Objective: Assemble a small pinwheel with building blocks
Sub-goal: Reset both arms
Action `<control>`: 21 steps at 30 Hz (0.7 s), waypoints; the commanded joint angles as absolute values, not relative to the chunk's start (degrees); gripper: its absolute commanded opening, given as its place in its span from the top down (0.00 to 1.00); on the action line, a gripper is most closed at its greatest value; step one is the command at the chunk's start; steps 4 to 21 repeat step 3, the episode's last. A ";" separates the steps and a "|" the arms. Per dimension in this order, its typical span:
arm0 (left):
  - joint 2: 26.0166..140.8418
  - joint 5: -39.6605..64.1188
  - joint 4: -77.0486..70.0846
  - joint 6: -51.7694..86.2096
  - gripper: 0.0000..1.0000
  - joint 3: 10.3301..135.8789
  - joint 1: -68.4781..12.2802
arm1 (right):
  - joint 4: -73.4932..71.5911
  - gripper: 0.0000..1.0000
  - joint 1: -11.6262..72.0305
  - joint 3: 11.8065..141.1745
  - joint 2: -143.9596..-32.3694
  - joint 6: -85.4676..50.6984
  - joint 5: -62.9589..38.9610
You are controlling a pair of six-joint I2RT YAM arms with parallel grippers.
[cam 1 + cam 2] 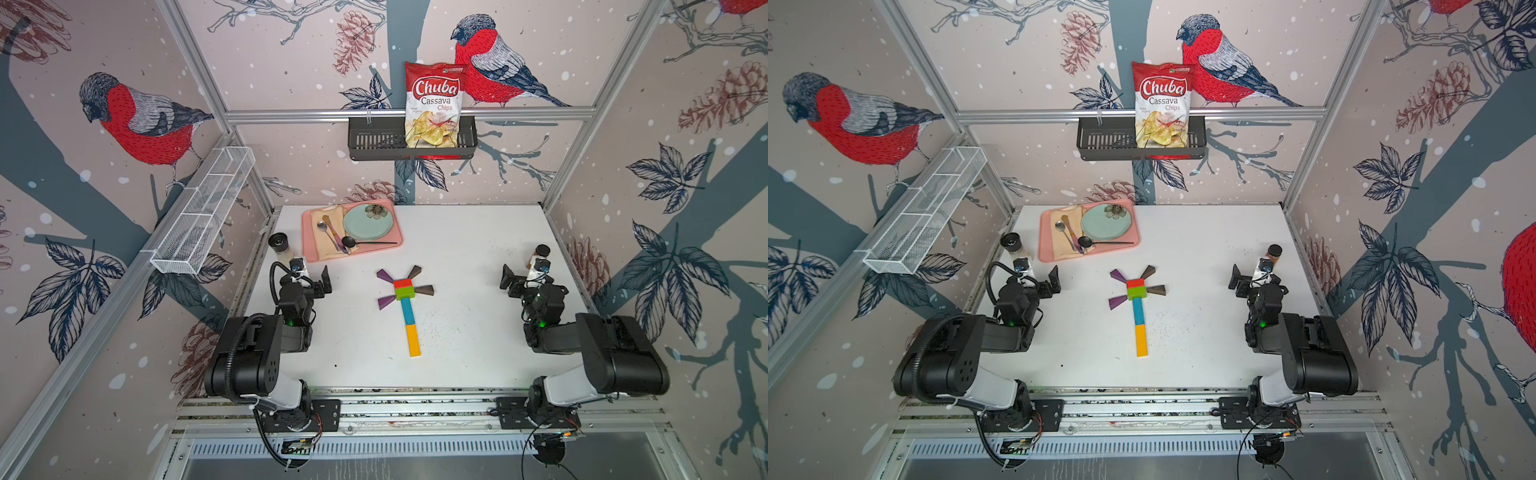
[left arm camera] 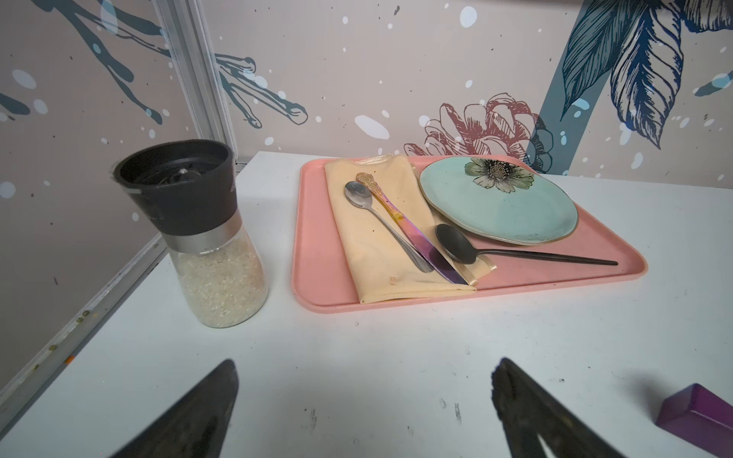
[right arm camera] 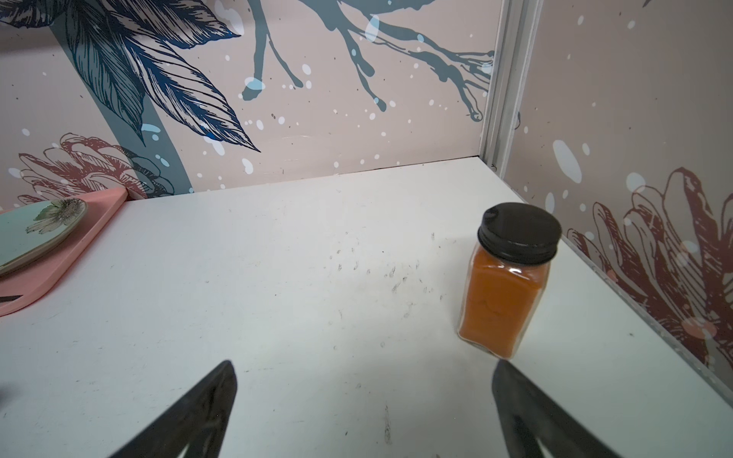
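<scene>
- Black housings of the left arm [image 1: 245,361] and the right arm [image 1: 619,361] are seen nearest, at the near edge of the white table [image 1: 478,332];
- the pinwheel [image 1: 405,291] is laid flat mid-table, between the 2 arms and touched by neither;
- its yellow bar [image 1: 413,340] is the nearest piece, with the blue bar [image 1: 407,311] butted end to end beyond it;
- the green block [image 1: 404,293] is set across the far end of the blue bar, and the red block [image 1: 403,284] is pressed against its far side;
- 4 wedges are fanned around that hub, narrow ends inward: the near purple wedge [image 1: 386,302] and far purple wedge [image 1: 385,275] on the left, the near brown wedge [image 1: 424,290] and far brown wedge [image 1: 414,271] on the right;
- the left gripper [image 2: 365,363] is seen released, jaws spread wide with nothing between them, well apart from the pinwheel on its left;
- the right gripper [image 3: 363,363] is likewise released and unladen, well apart on the right;
- a salt grinder [image 1: 278,241] is stood just beyond the left gripper; a spice jar [image 1: 540,253] of orange powder is stood just beyond the right gripper;
- a pink tray [image 1: 374,251] is placed at the far left, bearing a cream napkin [image 2: 377,238], a silver spoon [image 2: 359,196], a knife [image 2: 420,242], a black spoon [image 2: 456,244] and a teal plate [image 1: 368,222];
- a white mesh basket [image 1: 203,212] is hung on the left wall; a black shelf [image 1: 374,141] on the back wall is filled by 1 chip bag [image 1: 434,104].
</scene>
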State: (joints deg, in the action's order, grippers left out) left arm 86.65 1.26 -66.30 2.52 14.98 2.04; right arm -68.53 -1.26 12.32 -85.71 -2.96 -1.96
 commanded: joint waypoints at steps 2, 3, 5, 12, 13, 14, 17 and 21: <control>86.64 1.84 -66.84 0.84 0.01 15.12 1.71 | -69.70 0.00 -1.24 12.63 -85.67 -2.37 -2.42; 86.66 1.85 -66.59 0.82 0.01 15.29 1.80 | -69.70 0.01 -1.23 12.64 -85.58 -2.36 -2.40; 86.66 1.85 -66.59 0.82 0.01 15.29 1.80 | -69.70 0.01 -1.23 12.64 -85.58 -2.36 -2.40; 86.66 1.85 -66.59 0.82 0.01 15.29 1.80 | -69.70 0.01 -1.23 12.64 -85.58 -2.36 -2.40; 86.66 1.85 -66.59 0.82 0.01 15.29 1.80 | -69.70 0.01 -1.23 12.64 -85.58 -2.36 -2.40; 86.66 1.85 -66.59 0.82 0.01 15.29 1.80 | -69.70 0.01 -1.23 12.64 -85.58 -2.36 -2.40; 86.66 1.85 -66.59 0.82 0.01 15.29 1.80 | -69.70 0.01 -1.23 12.64 -85.58 -2.36 -2.40; 86.66 1.85 -66.59 0.82 0.01 15.29 1.80 | -69.70 0.01 -1.23 12.64 -85.58 -2.36 -2.40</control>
